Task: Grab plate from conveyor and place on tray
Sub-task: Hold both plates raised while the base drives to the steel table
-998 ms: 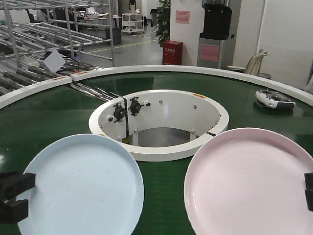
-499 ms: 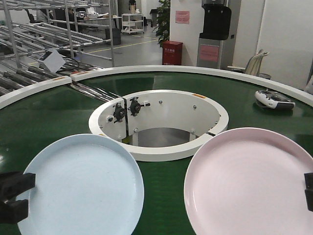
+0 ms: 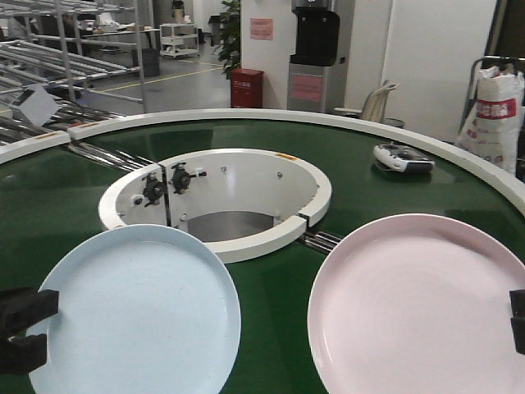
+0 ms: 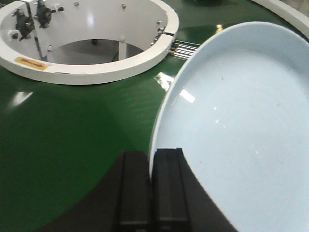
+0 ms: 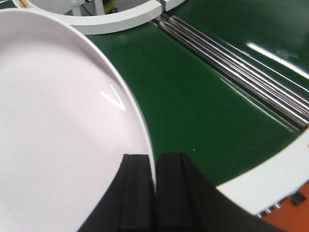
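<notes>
A light blue plate [image 3: 135, 312] [image 4: 241, 121] hangs over the dark-green conveyor [image 3: 271, 295] at the front left. My left gripper [image 3: 37, 330] [image 4: 151, 153] is shut on its left rim. A pink plate [image 3: 418, 304] [image 5: 58, 135] sits at the front right, and my right gripper [image 3: 517, 322] [image 5: 155, 157] is shut on its right rim. Behind both plates is the conveyor's white ring [image 3: 246, 242] around the central opening. The tray is out of view.
A grey-white handheld controller [image 3: 402, 158] lies on the belt near the white outer rim [image 3: 459, 152]. Steel roller strips [image 5: 241, 63] cross the belt behind the pink plate. A white sack [image 3: 492, 115] and a water dispenser [image 3: 316, 57] stand beyond the conveyor.
The conveyor, its ring and the background have slid left in the front view, bringing the sack into sight. Both plates and grippers keep their places in the frame.
</notes>
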### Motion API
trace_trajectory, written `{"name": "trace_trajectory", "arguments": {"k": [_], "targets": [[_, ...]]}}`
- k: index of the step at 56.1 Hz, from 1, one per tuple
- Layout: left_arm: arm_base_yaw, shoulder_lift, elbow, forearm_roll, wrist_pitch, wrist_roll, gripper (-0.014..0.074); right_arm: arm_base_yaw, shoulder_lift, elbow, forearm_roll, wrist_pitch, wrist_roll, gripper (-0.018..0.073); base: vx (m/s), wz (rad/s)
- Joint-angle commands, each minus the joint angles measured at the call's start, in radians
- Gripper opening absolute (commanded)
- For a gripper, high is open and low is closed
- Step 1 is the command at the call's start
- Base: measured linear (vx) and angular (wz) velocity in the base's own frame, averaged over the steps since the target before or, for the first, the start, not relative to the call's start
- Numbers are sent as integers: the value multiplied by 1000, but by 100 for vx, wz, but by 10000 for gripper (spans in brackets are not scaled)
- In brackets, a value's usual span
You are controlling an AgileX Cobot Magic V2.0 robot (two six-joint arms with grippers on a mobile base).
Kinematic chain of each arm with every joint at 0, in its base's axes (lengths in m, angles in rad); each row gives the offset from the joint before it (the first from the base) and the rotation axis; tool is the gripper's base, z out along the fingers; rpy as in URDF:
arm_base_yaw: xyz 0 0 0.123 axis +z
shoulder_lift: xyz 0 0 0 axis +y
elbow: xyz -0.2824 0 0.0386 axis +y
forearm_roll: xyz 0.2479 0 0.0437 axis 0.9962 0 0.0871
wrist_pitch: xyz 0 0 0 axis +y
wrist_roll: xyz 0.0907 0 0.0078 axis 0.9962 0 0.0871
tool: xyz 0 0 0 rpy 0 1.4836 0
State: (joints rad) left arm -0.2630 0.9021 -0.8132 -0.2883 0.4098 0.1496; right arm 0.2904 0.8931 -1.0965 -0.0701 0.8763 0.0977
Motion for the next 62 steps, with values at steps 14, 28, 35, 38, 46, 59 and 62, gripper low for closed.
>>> {"name": "trace_trajectory", "arguments": {"k": [14, 28, 35, 38, 46, 59, 62], "targets": [[-6, -11, -31, -14, -81, -3, -3, -2, -8, -25, -10, -72, -8, -9, -13, -49], [-6, -11, -31, -14, -81, -3, 0, -2, -8, -25, -10, -72, -8, -9, -14, -55], [-6, -11, -31, -14, -81, -3, 0, -2, -8, -25, -10, -72, -8, -9, -15, -57], [-6, -11, -31, -14, -81, -3, 0, -2, -8, -25, -10, -72, -8, -9, -15, -57], [-6, -11, -31, -14, -81, -3, 0, -2, -8, -25, -10, -72, -8, -9, -15, -57], [-6, -11, -31, -14, -81, -3, 0, -2, -8, -25, -10, -72, -8, -9, -13, -55], [-6, -11, -31, -14, -81, -3, 0, -2, -8, -25, -10, -72, -8, -9, -12, -55]]}}
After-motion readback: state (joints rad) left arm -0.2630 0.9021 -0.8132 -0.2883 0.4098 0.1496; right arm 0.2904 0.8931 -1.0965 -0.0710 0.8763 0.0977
